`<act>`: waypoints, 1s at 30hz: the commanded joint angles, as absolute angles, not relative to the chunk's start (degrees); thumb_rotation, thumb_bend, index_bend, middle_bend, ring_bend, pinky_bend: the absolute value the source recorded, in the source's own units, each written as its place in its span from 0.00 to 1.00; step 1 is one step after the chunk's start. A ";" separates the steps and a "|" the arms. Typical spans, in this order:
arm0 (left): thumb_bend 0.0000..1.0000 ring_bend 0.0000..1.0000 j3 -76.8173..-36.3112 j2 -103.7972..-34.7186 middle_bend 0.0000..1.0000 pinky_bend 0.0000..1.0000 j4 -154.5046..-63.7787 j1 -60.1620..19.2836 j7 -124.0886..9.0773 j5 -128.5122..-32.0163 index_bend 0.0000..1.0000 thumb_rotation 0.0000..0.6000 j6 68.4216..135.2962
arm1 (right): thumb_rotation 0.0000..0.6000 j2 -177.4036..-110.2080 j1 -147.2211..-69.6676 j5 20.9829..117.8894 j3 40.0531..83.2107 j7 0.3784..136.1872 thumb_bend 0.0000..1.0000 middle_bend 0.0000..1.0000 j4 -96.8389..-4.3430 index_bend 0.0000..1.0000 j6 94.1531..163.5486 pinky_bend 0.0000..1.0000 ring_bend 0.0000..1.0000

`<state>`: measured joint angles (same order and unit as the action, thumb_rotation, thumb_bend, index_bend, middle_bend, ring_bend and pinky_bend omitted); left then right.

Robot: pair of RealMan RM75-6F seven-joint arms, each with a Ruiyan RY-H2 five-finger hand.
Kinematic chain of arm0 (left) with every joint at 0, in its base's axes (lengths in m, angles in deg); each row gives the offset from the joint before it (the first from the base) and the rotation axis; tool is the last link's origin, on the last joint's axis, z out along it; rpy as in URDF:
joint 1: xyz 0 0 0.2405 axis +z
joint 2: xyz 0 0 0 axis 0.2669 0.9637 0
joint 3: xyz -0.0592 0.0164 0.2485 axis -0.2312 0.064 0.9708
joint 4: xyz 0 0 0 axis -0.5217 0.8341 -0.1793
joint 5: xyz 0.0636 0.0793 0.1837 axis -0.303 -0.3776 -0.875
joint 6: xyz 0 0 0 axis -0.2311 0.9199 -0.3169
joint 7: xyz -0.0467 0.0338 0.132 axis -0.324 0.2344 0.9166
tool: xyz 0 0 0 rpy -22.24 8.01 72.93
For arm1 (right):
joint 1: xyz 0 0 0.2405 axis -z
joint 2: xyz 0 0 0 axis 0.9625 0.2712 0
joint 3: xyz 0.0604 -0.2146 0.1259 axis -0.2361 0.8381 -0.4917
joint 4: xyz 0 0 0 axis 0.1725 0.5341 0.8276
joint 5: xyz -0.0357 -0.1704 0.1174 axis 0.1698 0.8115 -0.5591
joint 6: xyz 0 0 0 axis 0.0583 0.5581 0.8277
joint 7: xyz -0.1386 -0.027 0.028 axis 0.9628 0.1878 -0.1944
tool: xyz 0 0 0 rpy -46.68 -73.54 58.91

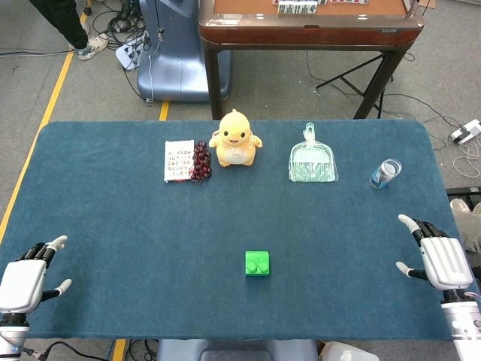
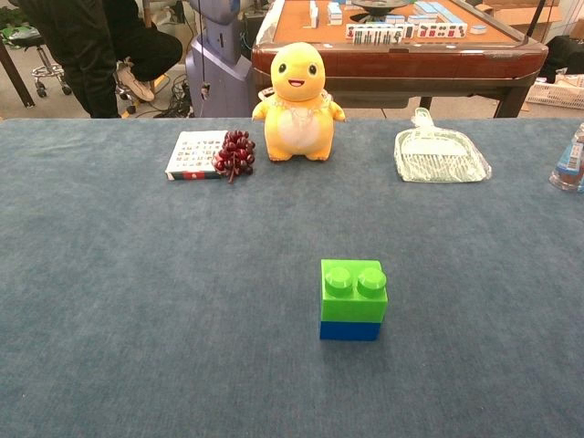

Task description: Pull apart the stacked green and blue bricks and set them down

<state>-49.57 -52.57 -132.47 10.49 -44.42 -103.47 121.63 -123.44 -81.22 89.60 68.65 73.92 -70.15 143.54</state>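
Sitting stacked, green brick (image 2: pixel 353 288) on blue brick (image 2: pixel 350 330), between empty, spread left robot hand (image 1: pixel 26 280) and right robot hand (image 1: pixel 440 259).

A yellow plush duck toy (image 1: pixel 236 138) sits at the table's far side. Just left of it lie dark red plastic grapes (image 1: pixel 201 161) touching a white card box (image 1: pixel 179 160); right of it, a clear green dustpan (image 1: pixel 313 158) and, farther right, a clear plastic bottle (image 1: pixel 385 174).

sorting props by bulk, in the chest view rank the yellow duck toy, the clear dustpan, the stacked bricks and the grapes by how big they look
1. yellow duck toy
2. clear dustpan
3. stacked bricks, though they sit nearer the camera, so their rank against the dustpan is unsure
4. grapes
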 commanded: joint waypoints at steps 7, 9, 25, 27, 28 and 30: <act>0.00 0.24 -49.55 -53.46 0.29 0.39 -132.04 11.08 -43.77 -103.43 0.24 1.00 122.71 | 1.00 -125.60 -83.67 89.67 67.48 73.08 0.01 0.25 -70.69 0.15 141.34 0.39 0.22; 0.00 0.24 -49.26 -53.50 0.29 0.39 -132.09 11.35 -43.90 -103.50 0.24 1.00 122.80 | 1.00 -126.23 -84.61 90.34 67.14 73.45 0.01 0.25 -71.92 0.15 140.90 0.39 0.22; 0.00 0.24 -48.63 -54.65 0.29 0.41 -130.48 11.59 -45.75 -104.06 0.24 1.00 122.23 | 1.00 -134.12 -93.25 91.66 67.31 80.56 0.00 0.13 -82.22 0.15 130.92 0.25 0.08; 0.00 0.24 -48.63 -54.76 0.29 0.41 -130.32 11.50 -45.61 -104.20 0.24 1.00 122.14 | 1.00 -135.95 -94.22 91.29 67.42 81.84 0.00 0.13 -82.24 0.15 129.76 0.25 0.07; 0.00 0.24 -48.66 -54.79 0.29 0.41 -130.27 11.47 -45.62 -104.22 0.24 1.00 122.11 | 1.00 -136.72 -94.61 91.09 67.47 82.32 0.00 0.13 -82.13 0.15 129.28 0.24 0.07; 0.00 0.25 -48.77 -54.80 0.29 0.41 -130.20 11.44 -45.80 -104.14 0.24 1.00 122.10 | 1.00 -138.43 -95.50 90.56 67.64 83.41 0.00 0.12 -81.57 0.15 128.14 0.24 0.07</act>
